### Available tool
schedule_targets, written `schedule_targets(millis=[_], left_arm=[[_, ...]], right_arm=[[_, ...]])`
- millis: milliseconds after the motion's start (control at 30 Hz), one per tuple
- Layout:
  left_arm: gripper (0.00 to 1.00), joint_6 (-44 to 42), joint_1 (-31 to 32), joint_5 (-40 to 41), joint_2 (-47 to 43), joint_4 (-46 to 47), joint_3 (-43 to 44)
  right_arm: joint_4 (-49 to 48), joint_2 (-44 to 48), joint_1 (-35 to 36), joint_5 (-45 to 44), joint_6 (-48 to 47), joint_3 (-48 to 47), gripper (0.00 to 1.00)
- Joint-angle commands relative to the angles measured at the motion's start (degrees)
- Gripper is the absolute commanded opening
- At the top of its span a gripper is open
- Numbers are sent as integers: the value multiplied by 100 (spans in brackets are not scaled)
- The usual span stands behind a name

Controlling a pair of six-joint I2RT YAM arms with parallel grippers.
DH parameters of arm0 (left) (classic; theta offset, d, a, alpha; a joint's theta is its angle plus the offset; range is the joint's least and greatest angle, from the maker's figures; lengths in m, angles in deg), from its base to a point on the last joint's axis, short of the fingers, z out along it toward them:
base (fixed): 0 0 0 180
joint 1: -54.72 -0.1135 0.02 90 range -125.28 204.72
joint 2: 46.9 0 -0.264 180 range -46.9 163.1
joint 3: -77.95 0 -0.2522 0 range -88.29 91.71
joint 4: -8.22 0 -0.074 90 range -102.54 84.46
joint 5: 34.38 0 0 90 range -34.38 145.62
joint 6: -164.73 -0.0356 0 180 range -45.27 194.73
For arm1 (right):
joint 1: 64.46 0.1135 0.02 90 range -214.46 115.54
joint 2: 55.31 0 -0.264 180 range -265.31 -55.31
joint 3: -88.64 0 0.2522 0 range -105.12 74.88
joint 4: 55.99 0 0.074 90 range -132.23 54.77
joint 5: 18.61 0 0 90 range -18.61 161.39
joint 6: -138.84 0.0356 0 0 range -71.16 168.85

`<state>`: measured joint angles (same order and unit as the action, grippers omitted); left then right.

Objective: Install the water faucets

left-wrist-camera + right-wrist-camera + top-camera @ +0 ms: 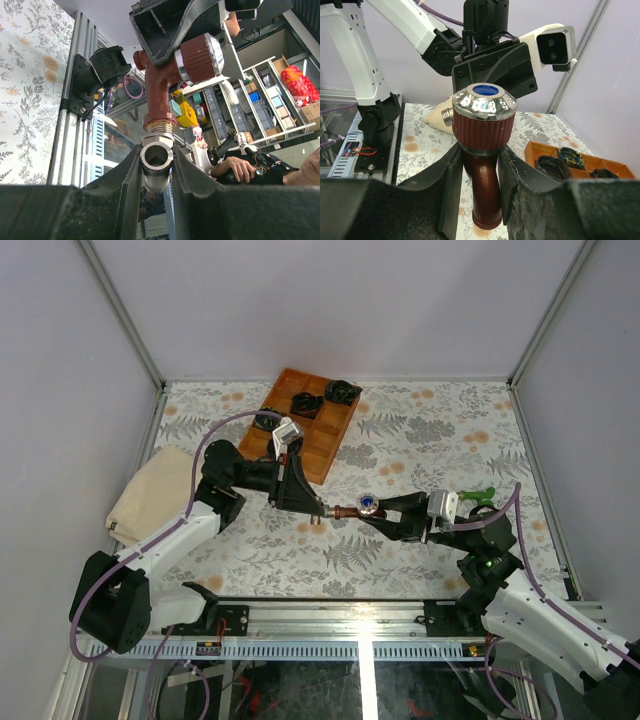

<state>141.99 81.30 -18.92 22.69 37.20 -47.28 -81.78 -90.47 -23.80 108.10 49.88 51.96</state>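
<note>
Top external view: the red-brown faucet (345, 510) is level in the air above the middle of the flowered tabletop (420, 440), held at both ends by the two arms. The left hand (318, 510) reaches in from 9 o'clock and is clenched on the silvery threaded end (156, 155). The left wrist view shows both dark fingers (129, 175) pressed against that metal tube, with the faucet's body rising away above it. The right hand (375, 512) reaches in from 3 o'clock and is clamped on the faucet's body. In the right wrist view its padded fingers (451, 185) touch the brown stem on either side, just under the ribbed knob (485, 107) with its chrome rim and blue centre. The faucet is held clear of the tabletop. The green faucet (478, 497) sits at 3 o'clock of the held one, just beside the right wrist, with neither hand on it. A wooden tray (330, 445) stands at 11 o'clock and holds black-and-green coiled bundles (306, 402) in its compartments. A folded beige cloth (150, 490) lies at 9 o'clock, near the left edge.
</note>
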Motion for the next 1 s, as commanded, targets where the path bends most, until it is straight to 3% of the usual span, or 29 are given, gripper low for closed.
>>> schedule_targets(millis=[0,400,967], left_arm=[[0,-43,35,41,-43,-33,275],[0,-275,31,129,-101,-372,299],[0,-343,28,159,-97,-448,326]], right_arm=[[42,-9,129,67,-191,-331,0],[61,-31,299,-619,-536,-253,0],[279,40,351,-777,-726,-241,0]])
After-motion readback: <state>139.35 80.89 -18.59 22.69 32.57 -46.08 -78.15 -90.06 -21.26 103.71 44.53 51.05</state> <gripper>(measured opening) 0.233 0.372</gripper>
